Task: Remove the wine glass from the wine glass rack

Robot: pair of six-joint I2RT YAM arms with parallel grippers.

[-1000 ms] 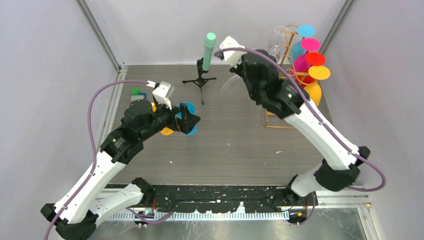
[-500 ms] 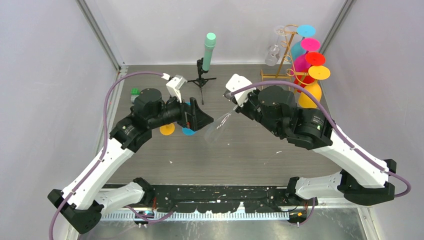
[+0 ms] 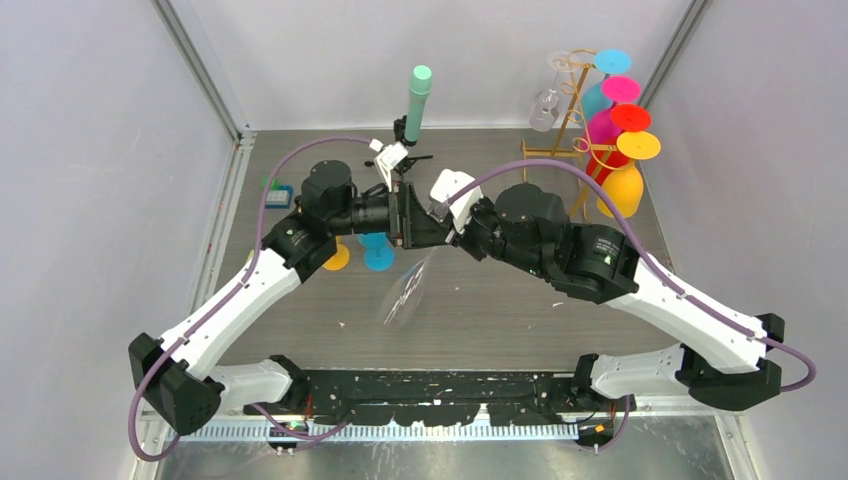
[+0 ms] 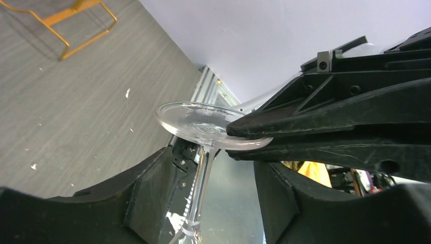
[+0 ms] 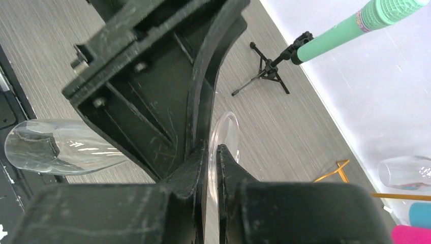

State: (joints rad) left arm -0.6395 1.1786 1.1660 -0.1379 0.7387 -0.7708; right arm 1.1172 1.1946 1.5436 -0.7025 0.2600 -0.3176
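Observation:
My right gripper [image 3: 445, 232] is shut on the rim of the foot [image 5: 223, 129] of a clear wine glass [image 3: 404, 296]. It holds the glass tilted above the table's middle, bowl toward the near edge. My left gripper [image 3: 412, 222] is open, with a finger on each side of the glass stem [image 4: 201, 178] and a gap on both sides. In the left wrist view the foot [image 4: 195, 122] sits just beyond my left gripper [image 4: 208, 188]. The gold wire rack [image 3: 575, 100] stands at the back right. It holds several coloured glasses and one clear glass [image 3: 548, 95].
A black tripod with a mint-green cylinder [image 3: 415, 100] stands at the back centre. A blue glass [image 3: 378, 250] and an orange one [image 3: 336, 258] stand on the table under the left arm. A small green and blue object [image 3: 278, 195] lies at the left. Grey walls enclose three sides.
The right gripper has carried the clear glass away from the rack, left and nearer. The left gripper has swung right to meet it and now straddles the stem.

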